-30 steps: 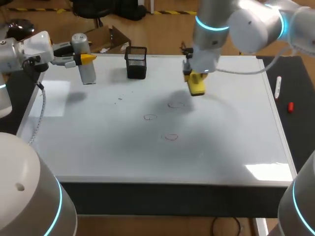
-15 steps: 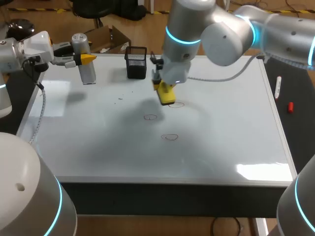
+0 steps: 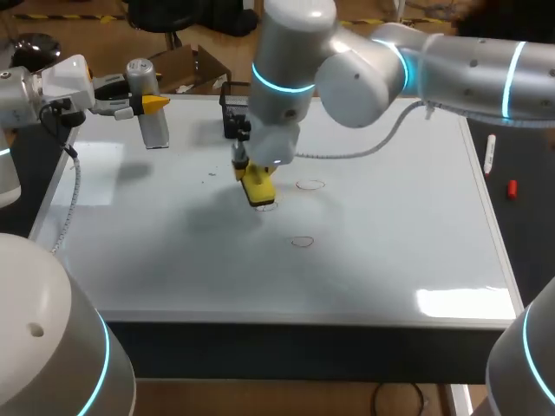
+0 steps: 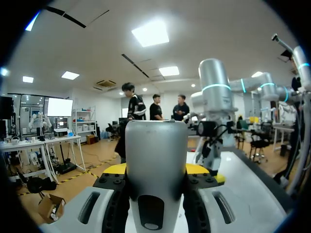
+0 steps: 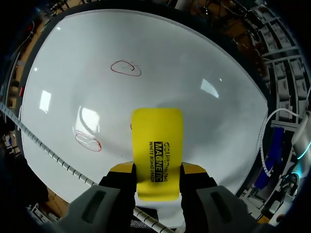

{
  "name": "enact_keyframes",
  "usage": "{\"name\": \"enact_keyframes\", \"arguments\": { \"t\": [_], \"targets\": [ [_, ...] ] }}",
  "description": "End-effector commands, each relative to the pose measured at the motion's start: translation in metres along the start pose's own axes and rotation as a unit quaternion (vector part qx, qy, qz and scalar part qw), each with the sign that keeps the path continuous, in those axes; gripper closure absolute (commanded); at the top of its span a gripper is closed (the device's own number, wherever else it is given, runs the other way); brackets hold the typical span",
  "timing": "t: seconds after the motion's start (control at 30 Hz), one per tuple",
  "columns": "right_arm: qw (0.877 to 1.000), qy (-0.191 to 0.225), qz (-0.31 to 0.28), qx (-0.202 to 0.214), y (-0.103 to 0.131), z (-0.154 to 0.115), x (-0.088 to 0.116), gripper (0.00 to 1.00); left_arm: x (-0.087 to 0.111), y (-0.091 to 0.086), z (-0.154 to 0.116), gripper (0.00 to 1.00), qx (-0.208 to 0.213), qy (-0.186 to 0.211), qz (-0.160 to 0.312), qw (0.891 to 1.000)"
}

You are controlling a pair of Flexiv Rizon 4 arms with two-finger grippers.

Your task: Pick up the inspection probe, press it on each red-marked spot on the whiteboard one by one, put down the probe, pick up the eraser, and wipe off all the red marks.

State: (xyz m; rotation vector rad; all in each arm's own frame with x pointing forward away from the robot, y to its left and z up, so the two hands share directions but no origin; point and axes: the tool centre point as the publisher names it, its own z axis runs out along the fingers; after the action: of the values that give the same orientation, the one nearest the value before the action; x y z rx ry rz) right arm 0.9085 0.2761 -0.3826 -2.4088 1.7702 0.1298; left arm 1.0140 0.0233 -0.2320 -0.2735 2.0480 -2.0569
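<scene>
The yellow eraser is held flat in the right gripper, clamped from both sides by the fingers, low over the middle of the whiteboard. Its near end is placed at one red mark, most of which is hidden beneath it; whether the eraser touches the board cannot be told. A second red mark is drawn just beside it, toward the robot's right, and a third is seen nearer the front edge. The whiteboard is laid flat on the surface. A black mesh holder is stood near the far edge, partly hidden behind the right arm. Well apart, above the far left corner of the board, the silver inspection probe is gripped in the left gripper, with a yellow tip shown on either side of it.
</scene>
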Motion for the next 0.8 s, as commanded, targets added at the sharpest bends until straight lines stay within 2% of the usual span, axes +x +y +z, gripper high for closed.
{"name": "enact_keyframes", "arguments": {
  "t": [0.03, 0.3, 0.8],
  "targets": [
    [1.000, 0.009, -0.005, -0.009, 0.002, 0.009, -0.010, 1.00, 0.002, -0.001, 0.000, 1.00, 0.000, -0.003, 0.001, 1.000],
    [1.000, 0.015, -0.003, -0.023, 0.014, 0.021, -0.014, 1.00, 0.002, -0.001, 0.000, 1.00, 0.000, -0.003, 0.001, 1.000],
    [0.999, 0.018, 0.004, -0.033, 0.020, 0.038, -0.015, 1.00, 0.002, -0.001, 0.000, 1.00, 0.000, -0.003, 0.001, 1.000]
  ]
}}
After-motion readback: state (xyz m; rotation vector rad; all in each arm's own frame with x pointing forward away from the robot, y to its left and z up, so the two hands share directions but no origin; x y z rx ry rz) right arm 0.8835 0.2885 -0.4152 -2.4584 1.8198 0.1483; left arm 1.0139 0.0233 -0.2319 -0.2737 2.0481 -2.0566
